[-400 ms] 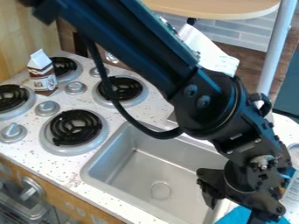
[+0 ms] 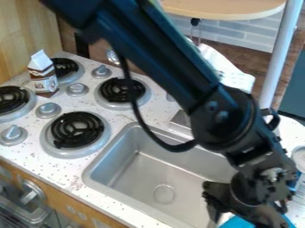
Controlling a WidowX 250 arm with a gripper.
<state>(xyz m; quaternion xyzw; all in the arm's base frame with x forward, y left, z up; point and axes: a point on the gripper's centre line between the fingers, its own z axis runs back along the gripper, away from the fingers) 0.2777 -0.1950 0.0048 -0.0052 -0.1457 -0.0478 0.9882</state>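
Blue item (image 2: 237,223) — beside sink (image 2: 140,178)

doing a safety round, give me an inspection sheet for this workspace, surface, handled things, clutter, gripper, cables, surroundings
Surface: white speckled counter with coil burner stove and metal sink
Things by the gripper: blue item, partly hidden, identity unclear
Clutter: brown-and-white carton upright beside the rear burners
Gripper: black gripper at the sink's right end
Cables: black cable looping from the arm over the sink; damage: nothing seen
Surroundings: wood panel, grey pole
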